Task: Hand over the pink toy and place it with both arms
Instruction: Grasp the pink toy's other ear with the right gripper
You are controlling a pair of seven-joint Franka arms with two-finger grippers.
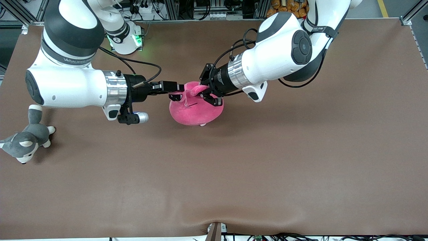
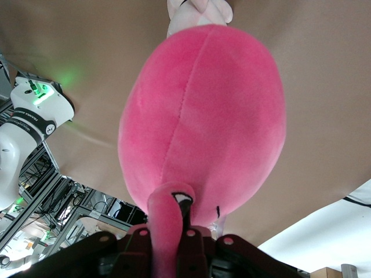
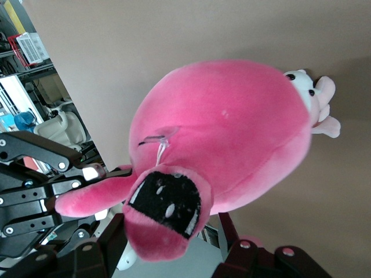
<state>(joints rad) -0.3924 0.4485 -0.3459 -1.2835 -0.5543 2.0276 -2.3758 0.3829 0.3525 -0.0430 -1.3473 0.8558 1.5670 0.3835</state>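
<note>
Front view: pink toy [image 1: 195, 110] hangs over the table [image 1: 267, 167], pinched by the left gripper [image 1: 208, 92], the right gripper [image 1: 177, 92] still open and closing on it.

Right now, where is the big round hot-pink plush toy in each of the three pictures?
Front view: the big round hot-pink plush toy sits mid-picture, between the right gripper and the left gripper, only the left one pinching a flap.
Left wrist view: the toy fills the middle.
Right wrist view: the toy fills the middle, black eye patch toward the camera.
Shared landmark: the brown table, seen in all three.
</note>
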